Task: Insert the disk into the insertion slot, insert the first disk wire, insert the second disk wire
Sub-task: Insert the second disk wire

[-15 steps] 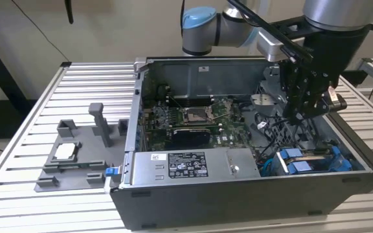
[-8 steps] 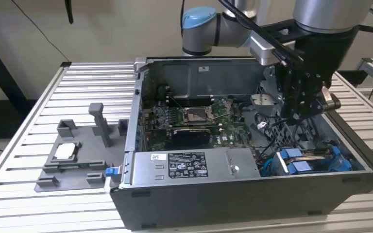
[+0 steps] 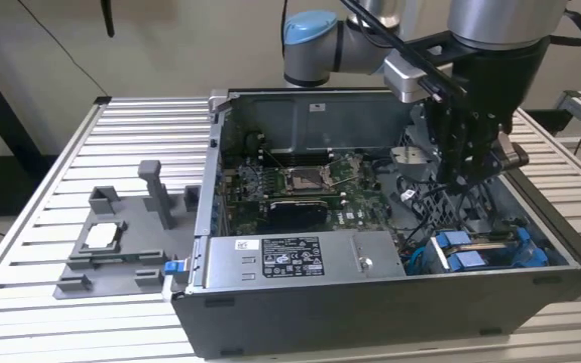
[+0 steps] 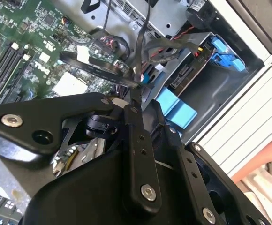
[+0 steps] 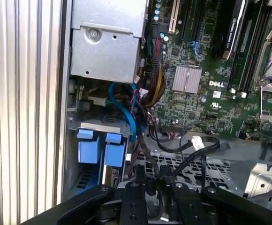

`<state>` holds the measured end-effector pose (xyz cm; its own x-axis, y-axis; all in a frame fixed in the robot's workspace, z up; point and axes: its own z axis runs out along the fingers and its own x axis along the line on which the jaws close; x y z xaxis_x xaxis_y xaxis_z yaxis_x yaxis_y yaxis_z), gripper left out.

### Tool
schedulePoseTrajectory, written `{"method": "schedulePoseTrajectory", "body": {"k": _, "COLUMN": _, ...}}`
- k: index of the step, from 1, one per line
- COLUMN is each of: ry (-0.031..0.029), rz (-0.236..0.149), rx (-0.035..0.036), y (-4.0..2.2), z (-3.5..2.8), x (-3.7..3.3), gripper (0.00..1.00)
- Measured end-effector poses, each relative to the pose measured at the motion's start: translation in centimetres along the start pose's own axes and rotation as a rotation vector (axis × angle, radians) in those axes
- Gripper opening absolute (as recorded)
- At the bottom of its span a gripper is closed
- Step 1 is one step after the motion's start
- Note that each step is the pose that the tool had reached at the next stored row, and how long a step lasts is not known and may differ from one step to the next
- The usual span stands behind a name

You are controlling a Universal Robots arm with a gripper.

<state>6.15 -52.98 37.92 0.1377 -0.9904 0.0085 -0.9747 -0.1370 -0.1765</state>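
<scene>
The disk (image 3: 484, 249), in its blue carrier, sits inside the insertion slot (image 3: 545, 266) at the case's near corner on the exterior view's right. Its blue end tabs (image 5: 101, 149) face up. In the second wrist view the disk (image 4: 182, 76) lies just beyond the fingertips. My gripper (image 3: 469, 180) hangs inside the case, above and slightly behind the disk. Its fingers (image 4: 132, 110) are still part open around a thin black disk wire (image 4: 142, 51), which runs away toward the case wall. In the first wrist view the gripper (image 5: 151, 182) is among black cables beside the cage.
A silver power-supply box (image 3: 290, 257) fills the case's front. The green motherboard (image 3: 301, 185) lies behind it. Loose black and coloured cables (image 5: 150, 93) crowd the space between them and the cage. On the slatted table (image 3: 38, 189), a grey fixture (image 3: 119, 249) stands on the exterior view's left.
</scene>
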Motion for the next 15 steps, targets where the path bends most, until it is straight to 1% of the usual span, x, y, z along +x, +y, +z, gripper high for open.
{"method": "schedulePoseTrajectory", "body": {"k": 1, "ry": 0.0017, "rz": -0.002, "rx": 0.0054, "y": 0.06, "z": 0.02, "x": -0.08, "gripper": 0.27}}
{"method": "schedulePoseTrajectory", "body": {"k": 3, "ry": 0.0033, "rz": -0.005, "rx": 0.0164, "y": 0.27, "z": 0.02, "x": -0.19, "gripper": 0.27}}
{"method": "schedulePoseTrajectory", "body": {"k": 4, "ry": 0.0037, "rz": -0.006, "rx": 0.0205, "y": 0.44, "z": 0.00, "x": -0.21, "gripper": 0.25}}
{"method": "schedulePoseTrajectory", "body": {"k": 5, "ry": 0.0040, "rz": -0.006, "rx": 0.0226, "y": 0.59, "z": -0.03, "x": -0.23, "gripper": 0.25}}
{"method": "schedulePoseTrajectory", "body": {"k": 6, "ry": 0.0042, "rz": -0.007, "rx": 0.0245, "y": 0.72, "z": -0.05, "x": -0.25, "gripper": 0.18}}
{"method": "schedulePoseTrajectory", "body": {"k": 9, "ry": 0.0053, "rz": -0.008, "rx": 0.0280, "y": 0.88, "z": -0.06, "x": -0.28, "gripper": 0.18}}
{"method": "schedulePoseTrajectory", "body": {"k": 12, "ry": 0.0067, "rz": -0.009, "rx": 0.0281, "y": 0.89, "z": -0.07, "x": -0.28, "gripper": 0.18}}
{"method": "schedulePoseTrajectory", "body": {"k": 13, "ry": 0.0080, "rz": -0.009, "rx": 0.0280, "y": 0.90, "z": -0.05, "x": -0.29, "gripper": 0.18}}
{"method": "schedulePoseTrajectory", "body": {"k": 14, "ry": 0.0105, "rz": -0.009, "rx": 0.0279, "y": 0.91, "z": -0.05, "x": -0.29, "gripper": 0.18}}
{"method": "schedulePoseTrajectory", "body": {"k": 15, "ry": 0.0135, "rz": -0.010, "rx": 0.0283, "y": 0.92, "z": -0.04, "x": -0.30, "gripper": 0.20}}
